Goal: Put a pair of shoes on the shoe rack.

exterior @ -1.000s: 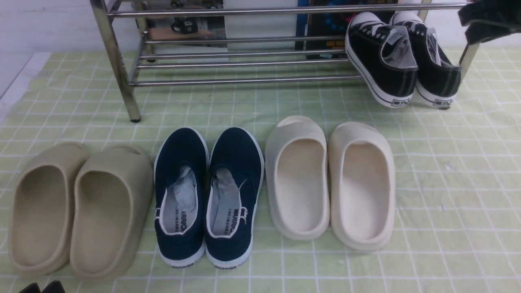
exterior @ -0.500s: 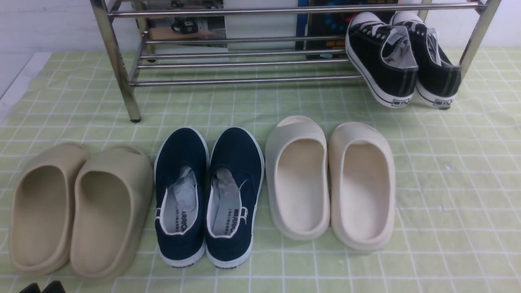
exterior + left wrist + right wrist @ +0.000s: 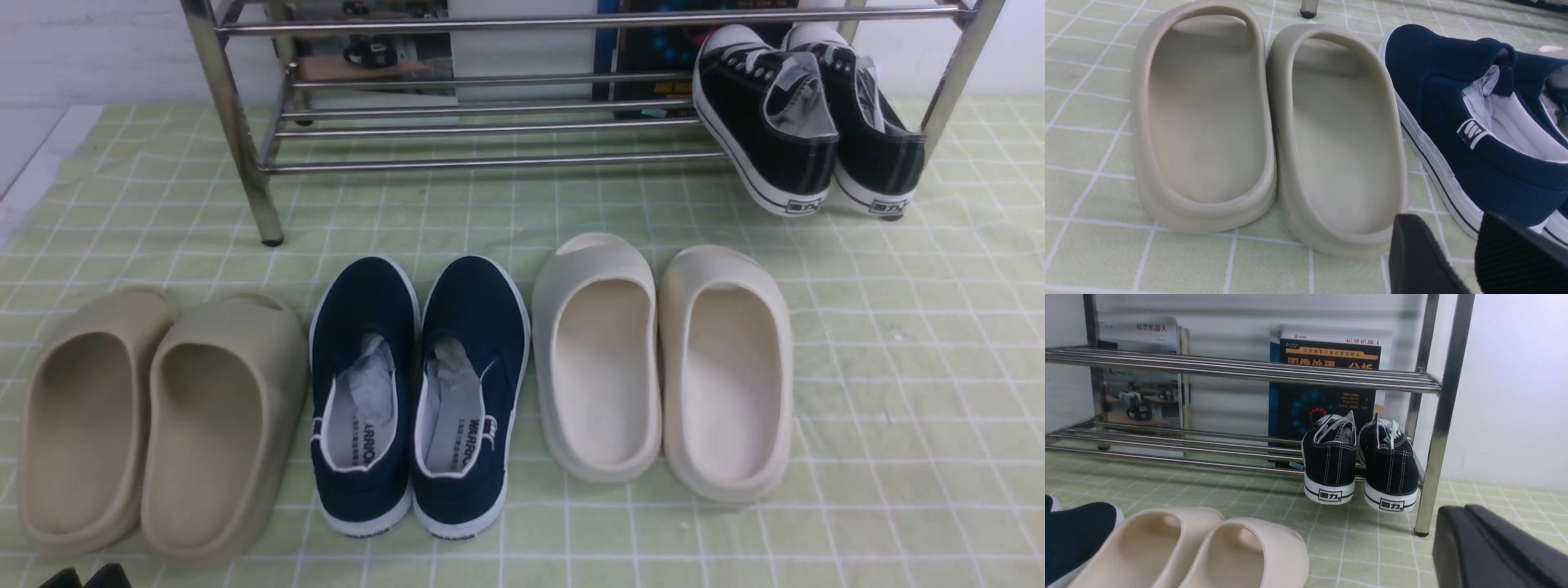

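Showing only cut-off ends, the right gripper is clenched empty, the left gripper slightly parted.

**Rack at the back, three pairs in front**

The shoe rack stands along the far edge of the cloth, with a book behind it. The sneakers sit on its lower rails at the right end, heels overhanging the front. Before it, in a row: left slides, slip-ons, right slides.
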You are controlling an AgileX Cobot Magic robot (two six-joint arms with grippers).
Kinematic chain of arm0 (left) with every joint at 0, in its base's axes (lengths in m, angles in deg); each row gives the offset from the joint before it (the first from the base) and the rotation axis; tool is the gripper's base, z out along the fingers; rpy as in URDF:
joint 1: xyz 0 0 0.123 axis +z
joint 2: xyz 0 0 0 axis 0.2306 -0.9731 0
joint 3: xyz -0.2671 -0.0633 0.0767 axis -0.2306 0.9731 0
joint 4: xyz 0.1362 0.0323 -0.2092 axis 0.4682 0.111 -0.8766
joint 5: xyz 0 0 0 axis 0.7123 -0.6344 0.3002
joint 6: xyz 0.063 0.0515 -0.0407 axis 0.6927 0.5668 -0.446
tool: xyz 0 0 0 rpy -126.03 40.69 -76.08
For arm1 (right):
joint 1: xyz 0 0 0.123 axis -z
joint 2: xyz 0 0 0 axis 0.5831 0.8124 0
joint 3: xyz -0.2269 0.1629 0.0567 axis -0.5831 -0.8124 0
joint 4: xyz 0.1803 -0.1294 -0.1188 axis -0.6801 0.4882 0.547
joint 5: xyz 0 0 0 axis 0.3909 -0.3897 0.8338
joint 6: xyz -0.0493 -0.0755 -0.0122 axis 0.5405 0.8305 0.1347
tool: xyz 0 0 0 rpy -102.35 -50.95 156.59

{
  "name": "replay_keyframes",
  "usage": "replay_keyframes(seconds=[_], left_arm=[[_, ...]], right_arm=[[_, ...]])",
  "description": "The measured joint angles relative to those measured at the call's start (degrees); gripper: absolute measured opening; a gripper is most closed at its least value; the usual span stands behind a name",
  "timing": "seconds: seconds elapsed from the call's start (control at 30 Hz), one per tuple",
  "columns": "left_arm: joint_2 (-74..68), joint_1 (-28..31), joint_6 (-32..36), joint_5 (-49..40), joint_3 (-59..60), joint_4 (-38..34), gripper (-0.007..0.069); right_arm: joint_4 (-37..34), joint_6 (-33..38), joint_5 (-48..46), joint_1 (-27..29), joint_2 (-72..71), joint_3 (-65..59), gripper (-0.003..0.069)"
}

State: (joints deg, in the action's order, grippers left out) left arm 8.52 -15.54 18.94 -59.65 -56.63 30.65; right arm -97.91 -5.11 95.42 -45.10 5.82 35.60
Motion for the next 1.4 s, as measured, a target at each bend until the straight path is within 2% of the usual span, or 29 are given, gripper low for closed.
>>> replay_keyframes(seconds=[0.4,0.5,0.53,0.57,0.63,0.7,1.4], left_arm=[[0.0,0.0,0.0,0.0,0.0,0.0,0.0239],[0.0,0.0,0.0,0.0,0.0,0.0,0.0239],[0.0,0.0,0.0,0.0,0.0,0.0,0.0239],[0.0,0.0,0.0,0.1,0.0,0.0,0.0239],[0.0,0.0,0.0,0.0,0.0,0.0,0.0239],[0.0,0.0,0.0,-0.1,0.0,0.0,0.0239],[0.0,0.0,0.0,-0.1,0.0,0.0,0.0239]], right_arm=[[0.6,0.0,-0.7,0.0,-3.7,-2.3,0.0005],[3.5,0.0,-3.1,0.3,-8.2,-2.6,0.0006],[8.2,0.0,-4.3,1.3,-9.8,-2.6,0.0008],[8.2,0.0,-4.3,1.3,-9.8,-2.6,0.0008],[13.4,0.0,-5.7,3.2,-10.1,-2.6,0.0008],[14.5,0.0,-5.9,3.6,-10.1,-2.6,0.0010],[14.4,0.0,-6.4,3.7,-10.1,-2.6,0.0023]])
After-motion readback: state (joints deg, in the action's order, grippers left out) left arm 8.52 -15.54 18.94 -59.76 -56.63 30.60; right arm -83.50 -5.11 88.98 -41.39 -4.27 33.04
